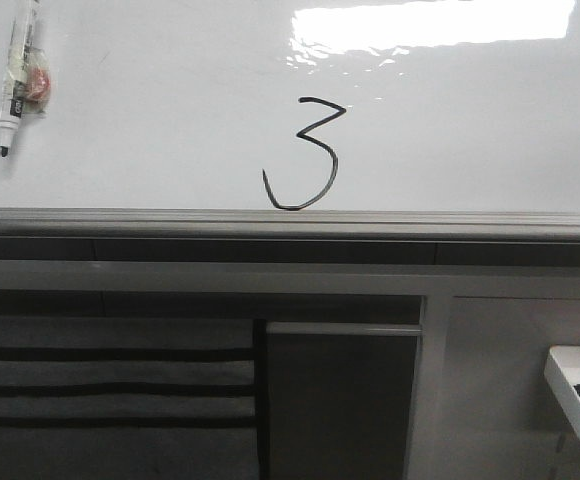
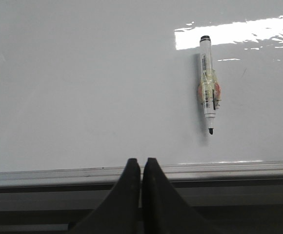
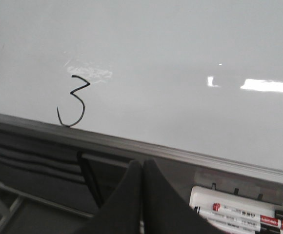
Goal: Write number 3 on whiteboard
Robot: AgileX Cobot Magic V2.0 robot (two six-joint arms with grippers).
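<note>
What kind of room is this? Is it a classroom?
Maybe a classroom or an office, though I can't be sure. There's a big whiteboard with a 3 drawn on it, a marker stuck to the board, and a white tray of more markers below.

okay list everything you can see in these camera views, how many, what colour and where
whiteboard: one, glossy white with a grey edge rail, fills the upper front view
number 3: one, black, drawn low on the board just above the rail
marker: one, white barrel with black tip down, stuck to the board at upper left
white tray: one, below the board at lower right, holding markers
tray markers: at least two, white with red or black ends
grey cabinet panels: several, under the rail
left gripper: one, black, fingers together, empty
right gripper: one, black, fingers together, empty
</note>
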